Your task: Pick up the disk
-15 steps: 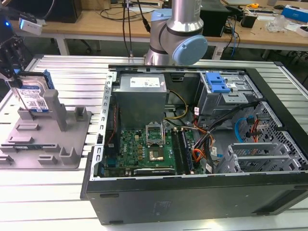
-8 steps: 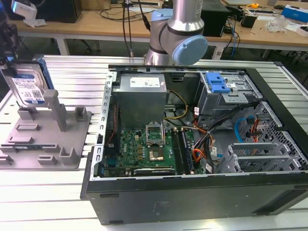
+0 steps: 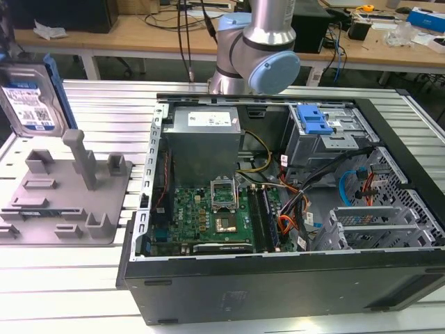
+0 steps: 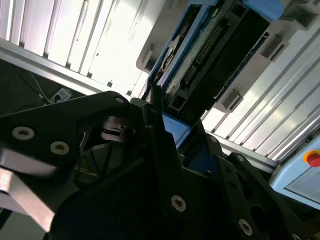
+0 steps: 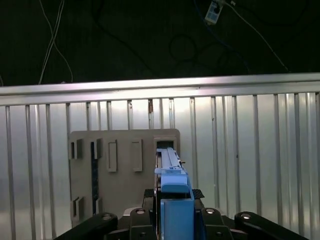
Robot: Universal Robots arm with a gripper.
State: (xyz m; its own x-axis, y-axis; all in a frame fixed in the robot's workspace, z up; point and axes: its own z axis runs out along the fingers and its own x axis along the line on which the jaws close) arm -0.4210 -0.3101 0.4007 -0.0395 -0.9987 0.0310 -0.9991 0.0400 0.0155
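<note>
The disk (image 3: 29, 104) is a silver hard drive with a white and blue label and blue side rails. In the exterior view it stands on edge in the air at the far left, above the grey fixture (image 3: 69, 195). The first wrist view shows the disk (image 5: 169, 160) edge-on with a blue rail, hanging over the fixture (image 5: 125, 175). My gripper (image 5: 174, 197) is shut on it, one black finger on each face. In the second wrist view the disk's (image 4: 220, 45) circuit-board side shows beyond the gripper (image 4: 180, 125).
An open computer case (image 3: 278, 285) fills the middle and the exterior view's right, with a motherboard, cables and a blue drive bracket (image 3: 313, 120). The ribbed metal table (image 3: 90, 278) runs under everything. The arm's base (image 3: 254, 49) stands behind the case. Workbenches line the back.
</note>
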